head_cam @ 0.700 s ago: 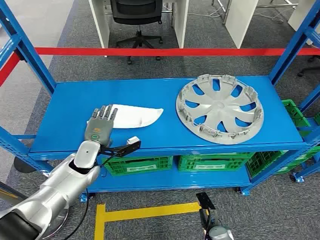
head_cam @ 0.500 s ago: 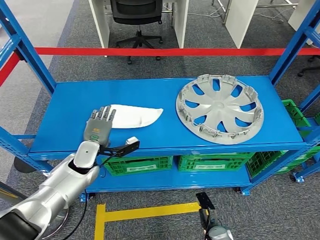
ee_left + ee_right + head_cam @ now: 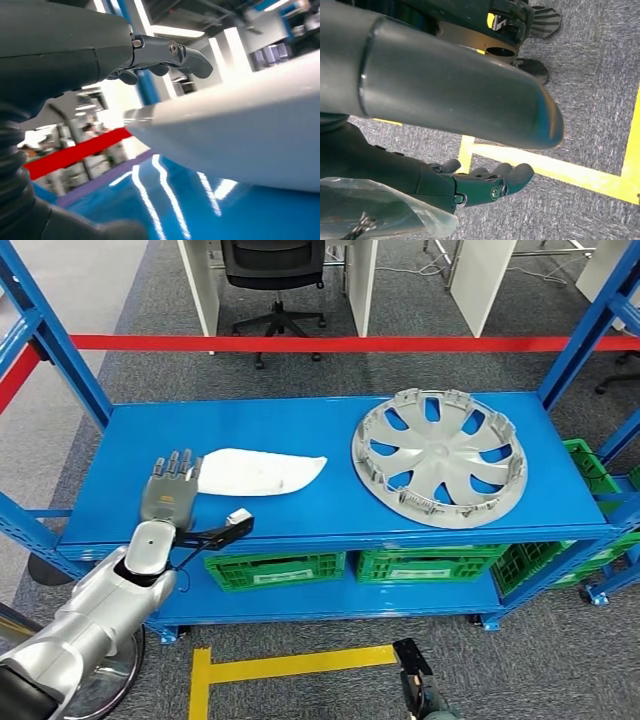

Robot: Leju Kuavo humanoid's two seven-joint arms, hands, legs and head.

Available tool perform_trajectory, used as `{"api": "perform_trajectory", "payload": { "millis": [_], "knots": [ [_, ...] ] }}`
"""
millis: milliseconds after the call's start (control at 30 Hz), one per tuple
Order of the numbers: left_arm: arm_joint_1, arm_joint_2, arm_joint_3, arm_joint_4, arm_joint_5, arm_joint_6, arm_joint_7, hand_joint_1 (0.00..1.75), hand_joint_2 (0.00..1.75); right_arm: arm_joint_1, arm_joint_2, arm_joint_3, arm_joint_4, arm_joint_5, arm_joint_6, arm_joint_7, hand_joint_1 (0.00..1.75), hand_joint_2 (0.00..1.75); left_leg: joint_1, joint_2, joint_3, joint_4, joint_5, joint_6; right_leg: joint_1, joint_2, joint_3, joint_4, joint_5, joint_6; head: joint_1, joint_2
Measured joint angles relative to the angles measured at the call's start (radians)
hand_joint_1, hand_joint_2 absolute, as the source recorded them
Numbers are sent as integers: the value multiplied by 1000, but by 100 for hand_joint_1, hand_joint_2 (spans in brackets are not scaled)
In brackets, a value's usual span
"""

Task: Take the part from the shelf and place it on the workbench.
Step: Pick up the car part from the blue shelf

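The part is a flat white pointed panel (image 3: 256, 472) lying on the blue shelf (image 3: 302, 420), left of centre. My left hand (image 3: 170, 490) is held above the shelf with its fingers stretched out and apart, just beside the panel's left end and holding nothing. In the left wrist view the dark fingers (image 3: 166, 52) reach out above the shelf with the white panel (image 3: 245, 135) close alongside. My right hand (image 3: 482, 182) hangs low over the grey carpet, fingers loosely extended, empty.
A large silver wheel cover (image 3: 439, 455) fills the right half of the shelf. Green crates (image 3: 275, 568) sit on the lower level. Blue uprights (image 3: 53, 350) flank the shelf, with red tape (image 3: 302, 342) behind. A yellow floor line (image 3: 302, 662) runs in front.
My left hand has moved left above the shelf, off the panel's left end, which is now uncovered. The panel and wheel cover have not moved.
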Motion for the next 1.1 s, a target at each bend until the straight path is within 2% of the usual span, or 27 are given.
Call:
{"api": "perform_trajectory", "payload": {
  "millis": [267,1100],
  "knots": [
    [2,-3,17,0,-7,-4,-26,175,175,0,-3,-4,0,1,0,-6,0,0,0,0,0,0,0,0,0,0,0,0,0,0,0,0],
    [9,-1,19,0,-10,-1,-28,175,175,-1,-4,-10,0,1,0,-7,0,0,0,0,-1,0,0,0,0,0,-1,0,0,0,0,0]
  ]
}}
